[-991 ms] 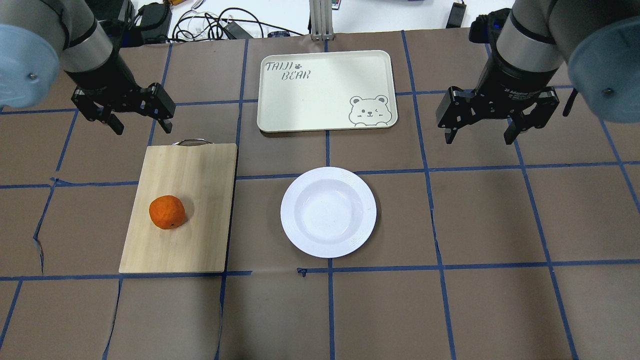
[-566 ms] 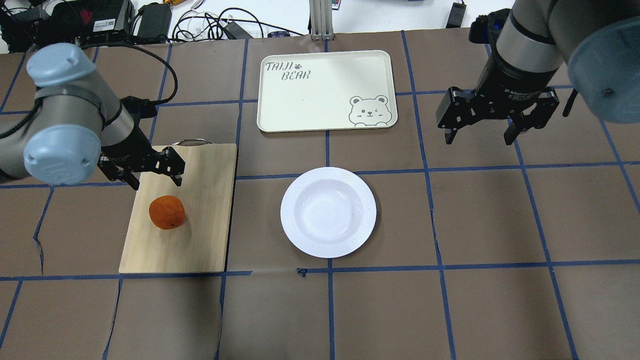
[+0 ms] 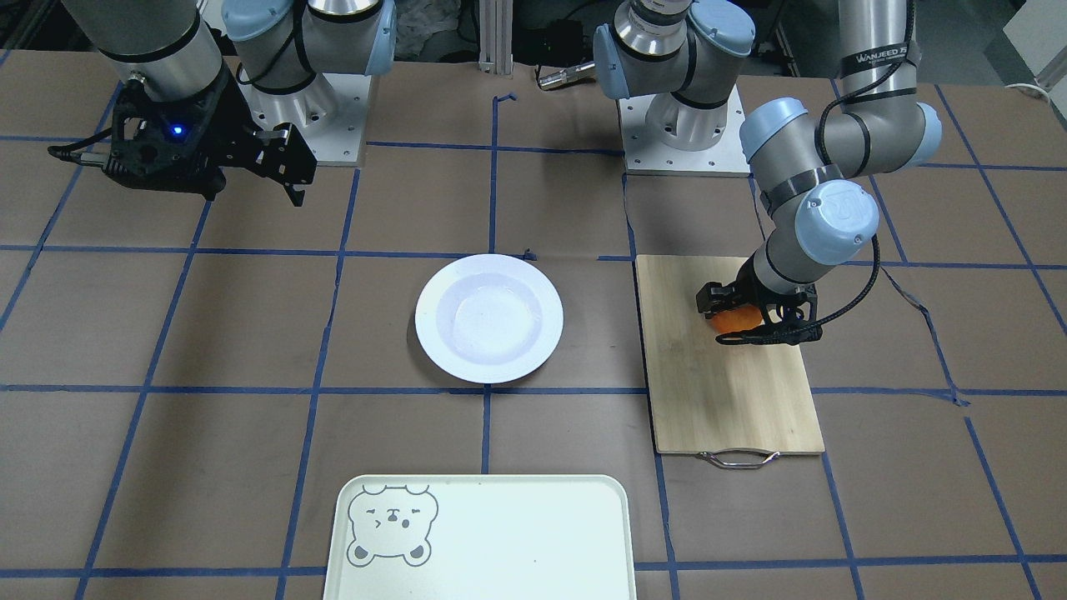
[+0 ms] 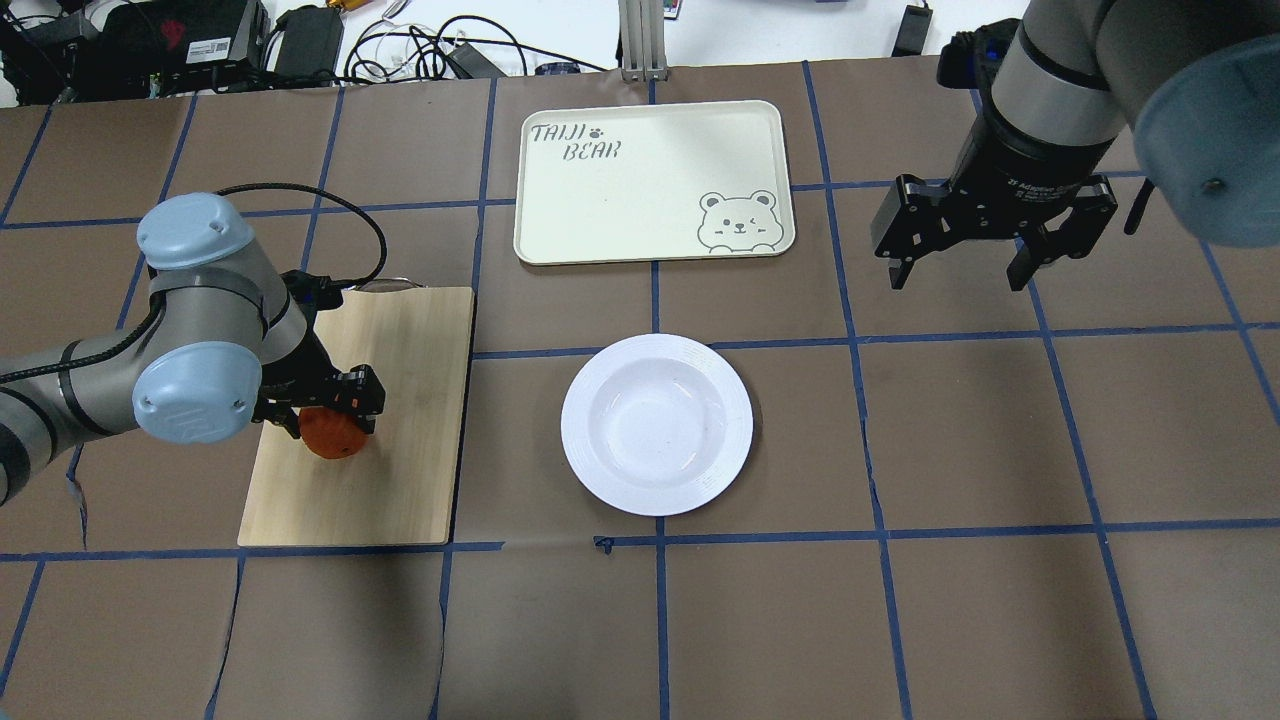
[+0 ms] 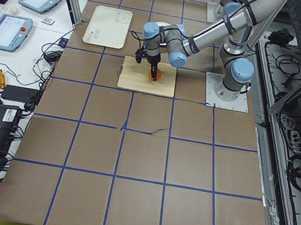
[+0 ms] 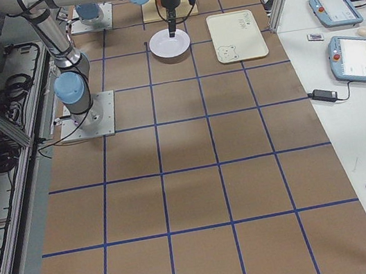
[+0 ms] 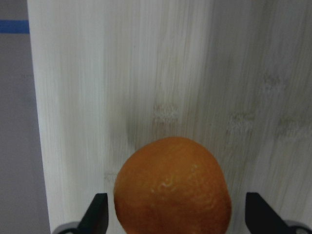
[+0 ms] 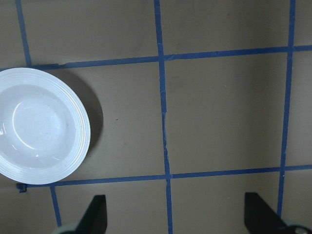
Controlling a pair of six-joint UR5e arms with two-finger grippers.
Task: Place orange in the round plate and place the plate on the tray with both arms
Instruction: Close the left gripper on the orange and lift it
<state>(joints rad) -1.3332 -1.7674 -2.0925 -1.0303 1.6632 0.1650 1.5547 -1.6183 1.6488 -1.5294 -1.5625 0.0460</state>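
Observation:
The orange point(image 4: 335, 436) lies on a bamboo cutting board point(image 4: 405, 400) at the table's left. My left gripper point(image 4: 328, 418) is lowered over it and open. In the left wrist view one finger point(image 7: 97, 215) stands on each side of the orange point(image 7: 173, 187), with a small gap on both. The round plate point(image 4: 656, 423) sits bare in the middle of the table. Behind it lies the tray point(image 4: 650, 180), with nothing on it. Up at the right, well away from the plate, my right gripper point(image 4: 955, 270) hangs open and holds nothing.
The cutting board's metal handle point(image 3: 738, 457) points toward the tray side. Cables and boxes point(image 4: 300, 40) lie beyond the table's far edge. Brown paper with blue tape lines point(image 4: 880, 530) covers the table.
My left arm has come down from just beyond the far end of the cutting board and lowered its open fingers around the orange. The right arm, plate and tray have not moved.

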